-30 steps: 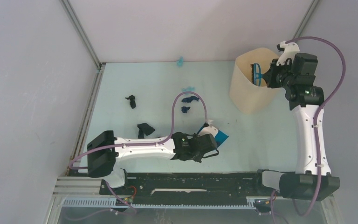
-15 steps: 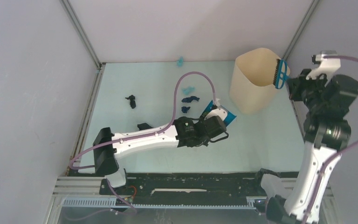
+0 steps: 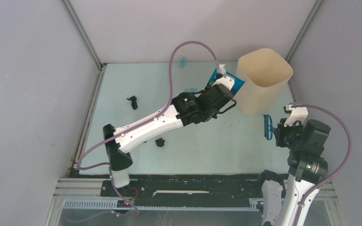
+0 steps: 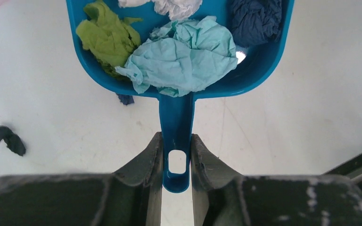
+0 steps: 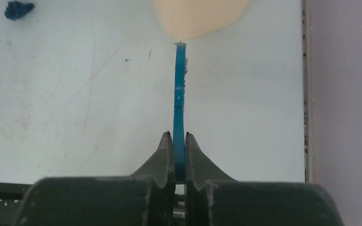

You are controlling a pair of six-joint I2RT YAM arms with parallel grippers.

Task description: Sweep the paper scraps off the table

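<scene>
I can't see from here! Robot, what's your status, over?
Left gripper shut on dustpan, paper scraps aboard, beside bin. Right gripper shut on brush. Stray scrap on table.

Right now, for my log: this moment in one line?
left gripper: shut on dustpan holding paper scraps, beside bin | right gripper: shut on brush | table: others loose

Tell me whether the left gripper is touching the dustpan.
Touching. The left wrist view shows the left gripper with both fingers pressed flat against the dustpan handle, with no gap on either side.
</scene>
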